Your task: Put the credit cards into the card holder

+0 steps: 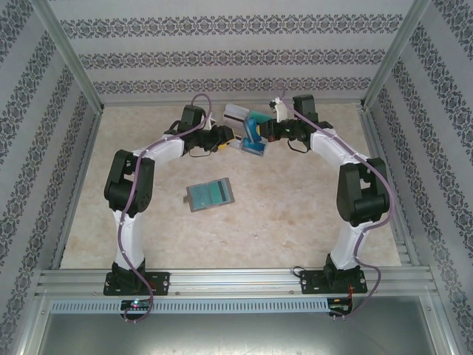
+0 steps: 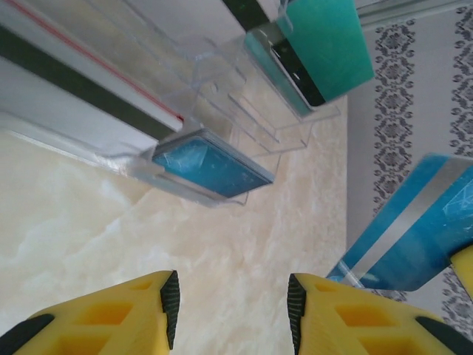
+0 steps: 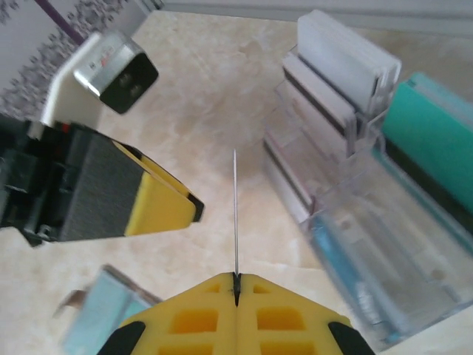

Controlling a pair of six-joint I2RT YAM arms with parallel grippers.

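The left gripper (image 2: pixel 233 303) hung over the pale marbled counter (image 2: pixel 111 222), its yellow fingers (image 2: pixel 140 310) apart with only bare counter between the black pads. Beyond them stood a clear rack (image 2: pixel 284 137): a blue card (image 2: pixel 211 166) in its nearest pocket, teal cards (image 2: pixel 325 44) in a pocket behind, and white-grey cards (image 2: pixel 66 81) with a dark stripe off to the left. To the right, a striped blue card (image 2: pixel 414 229) hung tilted before the patterned wall (image 2: pixel 414 89), with the right gripper (image 2: pixel 463 270) holding its right-hand edge.
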